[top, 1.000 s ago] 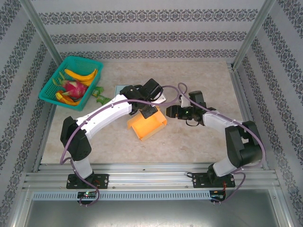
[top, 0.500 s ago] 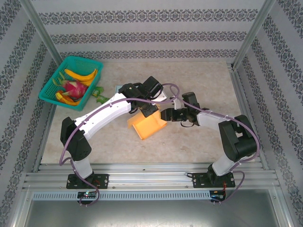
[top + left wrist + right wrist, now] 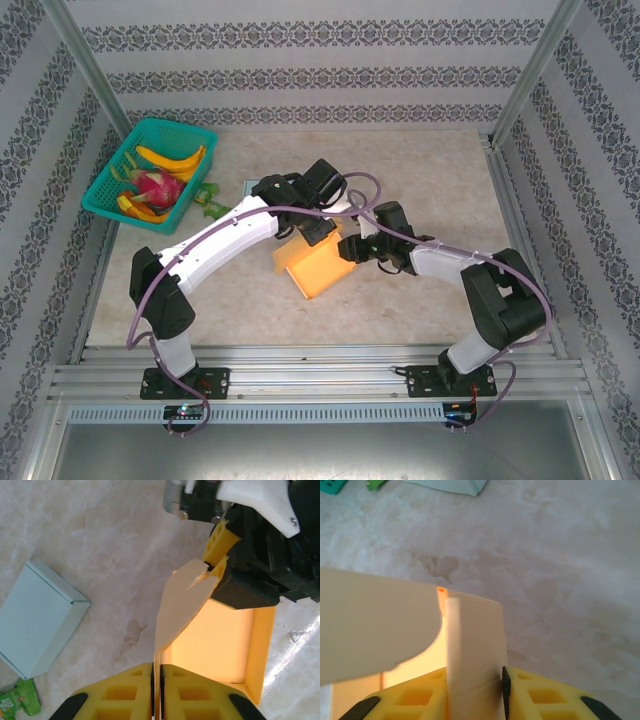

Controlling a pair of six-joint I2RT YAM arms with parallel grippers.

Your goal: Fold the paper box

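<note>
paper box [image 3: 312, 270] sits open-side-up on the table [image 3: 420, 170], well apart from the teal fruit basket [image 3: 120, 218], on the side of it toward the arm bases. left gripper [image 3: 156, 667] is pressed together on the free end of a cream flap [image 3: 180, 605], held well above the table, over the far side of the box. right gripper [image 3: 472, 675] is still closing on paper: a cream panel fills the gap between its yellow fingers, and left wrist view shows it at the other end of the flap, on the box end away from the basket. my read: step in hand is turning that flap over into the orange interior. to do it well, let the right gripper grip and hold the box, while the left one lets go of the flap and moves away, no pulling along the flap or the tip tears (it looks notched already). keep the box flat on the table, don't lift it. hard to tell: crease line itself is hidden behind the right gripper; top view has both wrists over the box rim, so the far walls are covered; right wrist view is close and blurry, can't say how deep the panel sits in the jaws or which panel it is. a pale blue carton [image 3: 40, 622] and a green packet [image 3: 17, 705] lie between basket and box, carton cut off at the frame edge
</note>
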